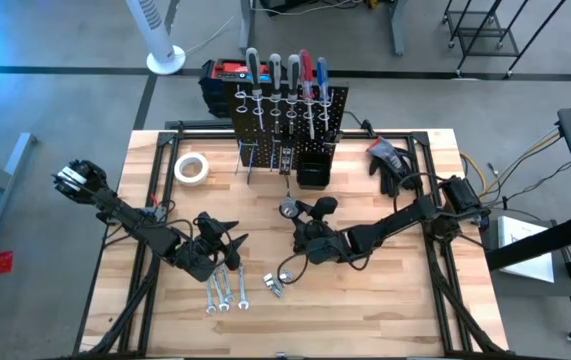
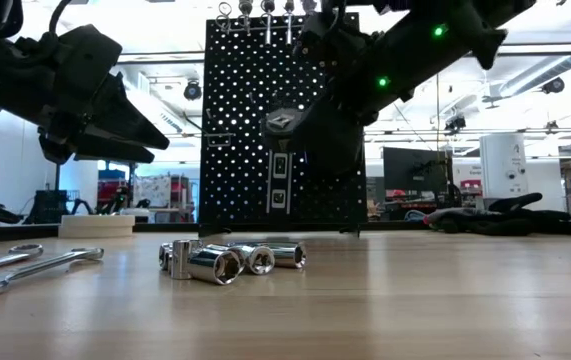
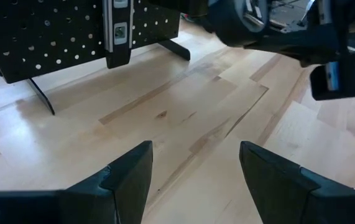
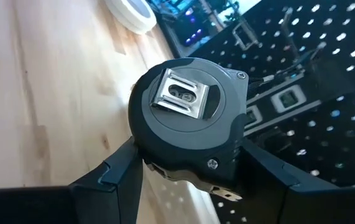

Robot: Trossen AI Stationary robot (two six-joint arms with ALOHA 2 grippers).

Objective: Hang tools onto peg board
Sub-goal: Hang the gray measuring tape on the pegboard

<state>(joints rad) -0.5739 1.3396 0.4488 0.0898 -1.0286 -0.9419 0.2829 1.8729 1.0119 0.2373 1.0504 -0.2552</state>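
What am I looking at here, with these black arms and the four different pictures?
These are two robot arms at a wooden table, each ending in a two-finger gripper. One picture looks down from above, one looks level across the table, and two come from cameras on the wrists. The right gripper is closed on a round tape measure near the black peg board, where screwdrivers already hang. The left gripper is open and empty above the table. On the table lie wrenches, shiny sockets, a white tape roll and black gloves.
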